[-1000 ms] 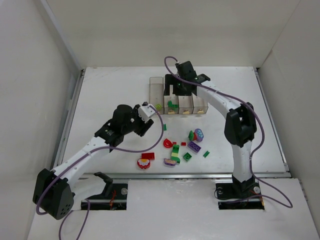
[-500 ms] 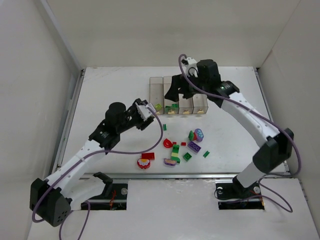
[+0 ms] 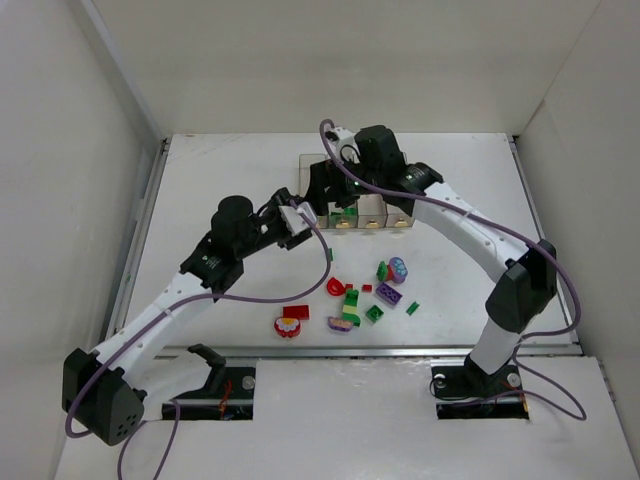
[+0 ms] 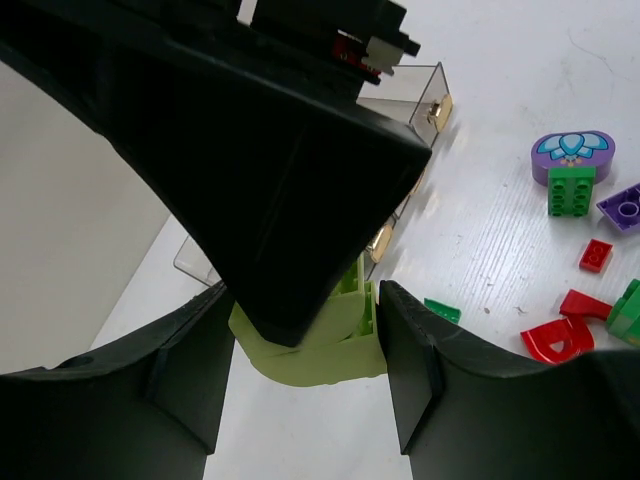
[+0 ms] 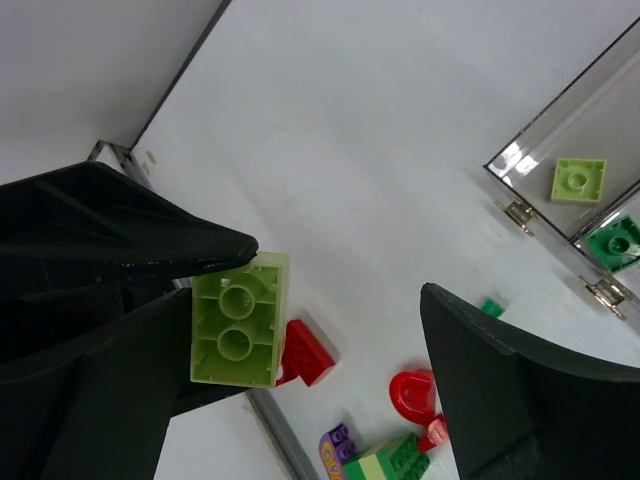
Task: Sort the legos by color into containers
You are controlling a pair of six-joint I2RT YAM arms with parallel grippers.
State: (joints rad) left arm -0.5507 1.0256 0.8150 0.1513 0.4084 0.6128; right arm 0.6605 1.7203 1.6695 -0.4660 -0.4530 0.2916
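My left gripper (image 3: 298, 216) (image 4: 305, 345) is shut on a yellow-green brick (image 4: 330, 350) and holds it in the air just left of the clear bins (image 3: 372, 207). The brick also shows in the right wrist view (image 5: 238, 320). My right gripper (image 3: 320, 190) (image 5: 310, 300) is open, its fingers on either side of that brick, one finger close against it. The first bin holds a small yellow-green piece (image 5: 578, 180); the one beside it holds a green piece (image 5: 615, 245). The right arm hides part of the bins in the top view.
Loose legos lie in front of the bins: a red arch (image 3: 335, 287), a purple and green pair (image 3: 392, 269), a purple brick (image 3: 389, 294), a green brick (image 3: 374, 313), a yellow-green and green stack (image 3: 350, 303), a red plate (image 3: 296, 312), and a small green plate (image 3: 328, 254).
My right gripper has swung left from above the bins to my left gripper. My left gripper has risen and moved a little toward the bins with the brick.
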